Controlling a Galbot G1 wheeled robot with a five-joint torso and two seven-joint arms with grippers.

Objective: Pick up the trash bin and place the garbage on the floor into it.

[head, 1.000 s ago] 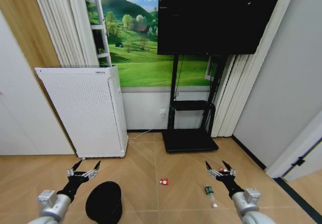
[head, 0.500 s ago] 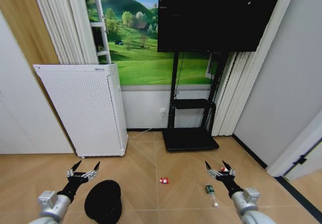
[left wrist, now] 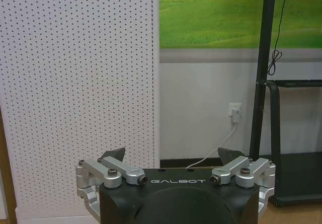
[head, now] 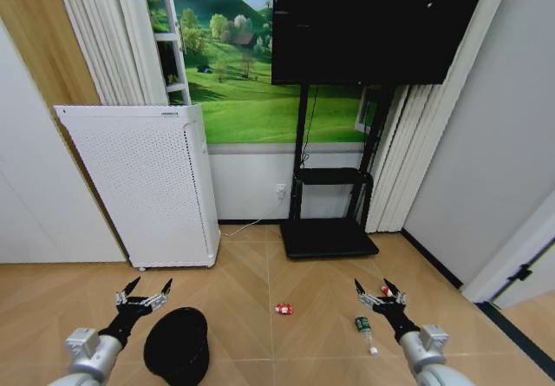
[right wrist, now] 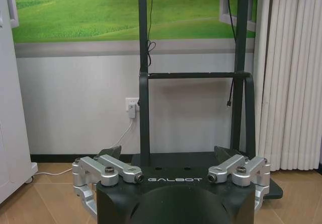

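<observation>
My view has tipped down slightly; both my left gripper (head: pixel 145 297) and right gripper (head: pixel 378 295) hang wide open, empty, bin (head: pixel 177 344) ungrasped.

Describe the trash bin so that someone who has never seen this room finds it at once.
Start at the tall white perforated appliance against the wall on the left. On the wooden floor in front of it, just beside the open left gripper, stands the trash bin. It is small, round and plain black, far darker and larger than the litter nearby.
</observation>
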